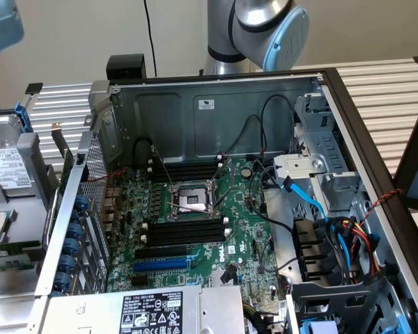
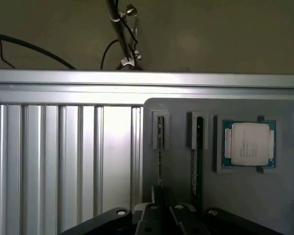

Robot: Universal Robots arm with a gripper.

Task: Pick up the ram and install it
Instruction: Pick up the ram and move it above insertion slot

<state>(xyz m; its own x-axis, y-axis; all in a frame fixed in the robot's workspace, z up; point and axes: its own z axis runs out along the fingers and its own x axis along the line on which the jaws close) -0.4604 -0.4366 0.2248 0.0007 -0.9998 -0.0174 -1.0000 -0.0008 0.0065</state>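
Wrist view: ram [image 2: 159, 129] stood on edge in grey tray [image 2: 181, 171], presented for grasping.
Gripper [image 2: 169, 213]: clenched, near ram; no grip confirmed.
Memory slots [image 1: 184, 232]: seen vacant for installation.

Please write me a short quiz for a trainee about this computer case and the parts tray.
1. True or false: the blue expansion slot lies between the two banks of black slots.
2. What lies in the grey tray beside the ram sticks? A) a processor; B) a fan; C) a screwdriver.
3. What colour are the end clips of the black slots?
Key: 1 false; 2 A; 3 white.
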